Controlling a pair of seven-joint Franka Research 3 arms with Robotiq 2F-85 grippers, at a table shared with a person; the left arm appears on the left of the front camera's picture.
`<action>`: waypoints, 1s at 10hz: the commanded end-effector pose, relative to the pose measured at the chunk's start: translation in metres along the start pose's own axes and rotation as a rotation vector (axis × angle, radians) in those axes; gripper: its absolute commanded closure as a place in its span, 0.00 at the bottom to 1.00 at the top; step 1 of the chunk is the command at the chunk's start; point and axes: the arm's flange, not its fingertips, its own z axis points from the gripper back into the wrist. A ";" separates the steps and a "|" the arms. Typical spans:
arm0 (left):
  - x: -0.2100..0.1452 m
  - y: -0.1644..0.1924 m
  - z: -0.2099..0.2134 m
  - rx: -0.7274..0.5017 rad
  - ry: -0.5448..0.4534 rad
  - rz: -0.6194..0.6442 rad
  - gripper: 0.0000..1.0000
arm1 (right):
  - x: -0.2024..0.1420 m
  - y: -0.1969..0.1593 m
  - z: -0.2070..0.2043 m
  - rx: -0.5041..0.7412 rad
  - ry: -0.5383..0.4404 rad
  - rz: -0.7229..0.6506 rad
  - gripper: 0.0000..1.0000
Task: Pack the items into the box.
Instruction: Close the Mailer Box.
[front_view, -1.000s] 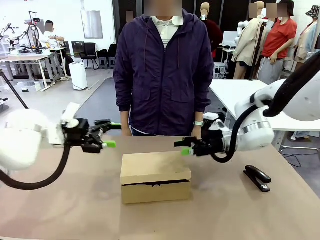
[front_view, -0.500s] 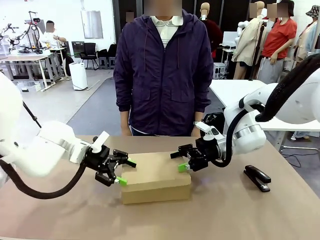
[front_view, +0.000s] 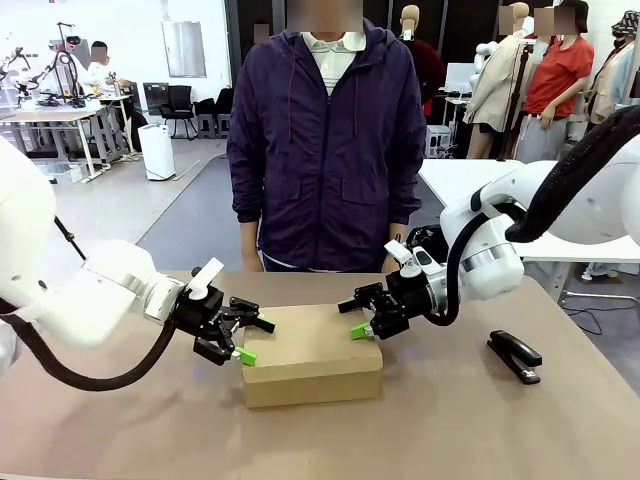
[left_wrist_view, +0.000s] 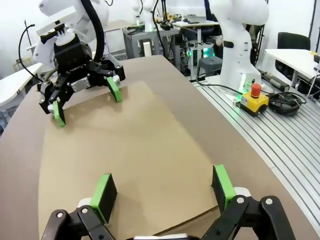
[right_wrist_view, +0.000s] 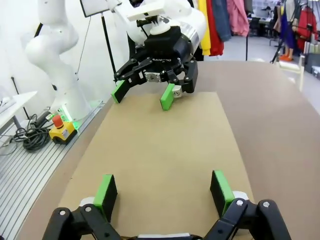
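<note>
The brown cardboard box (front_view: 310, 355) sits shut in the middle of the table, its flap lid down. The items are out of view. My left gripper (front_view: 255, 341) is open at the box's left end, fingers pointing over the lid's edge. At the right end, my right gripper (front_view: 352, 319) is open just above the lid. In the left wrist view my left gripper (left_wrist_view: 162, 187) straddles the lid (left_wrist_view: 125, 150), with the right gripper (left_wrist_view: 85, 95) facing it. The right wrist view mirrors this: right gripper (right_wrist_view: 163, 190), lid (right_wrist_view: 160, 150), left gripper (right_wrist_view: 145, 92) opposite. Neither gripper holds anything.
A black stapler (front_view: 515, 355) lies on the table to the right of the box. A person in a dark jacket (front_view: 325, 150) stands at the far edge, hands down behind the table. Bare tabletop (front_view: 120, 420) surrounds the box.
Both arms came down and inward from above the table to the two ends of the box. Both grippers stayed open. The box has not moved.
</note>
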 end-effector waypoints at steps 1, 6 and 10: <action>0.018 0.001 0.017 0.059 -0.067 0.013 0.00 | 0.021 -0.003 0.010 0.002 -0.023 -0.026 0.00; 0.086 -0.006 0.138 0.068 -0.386 0.613 0.00 | 0.065 0.010 0.121 -0.197 -0.139 -0.732 0.00; 0.068 -0.061 0.234 0.274 -0.378 1.066 0.00 | 0.049 0.044 0.248 -0.150 -0.260 -1.268 0.00</action>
